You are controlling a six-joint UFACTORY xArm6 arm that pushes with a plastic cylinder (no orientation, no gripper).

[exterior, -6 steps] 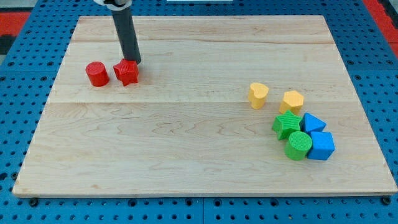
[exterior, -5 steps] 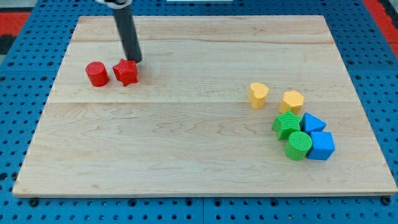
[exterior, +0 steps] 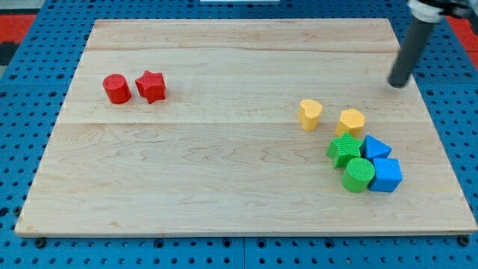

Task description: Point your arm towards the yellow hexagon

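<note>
The yellow hexagon point(exterior: 350, 121) lies at the view's right on the wooden board point(exterior: 224, 172), just above the green star point(exterior: 343, 149). A yellow heart point(exterior: 309, 113) lies to its left. My tip point(exterior: 396, 84) is moving just over the board up and to the right of the yellow hexagon, apart from it by about one block width. The dark rod rises from the tip toward the view's top right corner.
A blue triangle point(exterior: 376, 146), a blue cube point(exterior: 386, 175) and a green cylinder point(exterior: 358, 174) cluster below the yellow hexagon. A red cylinder point(exterior: 116, 88) and a red star point(exterior: 151, 86) lie at the view's upper left. The board's right edge is close to my tip.
My tip has left the red star at the upper left and swept across the board to the upper right, near the yellow hexagon. No block has moved.
</note>
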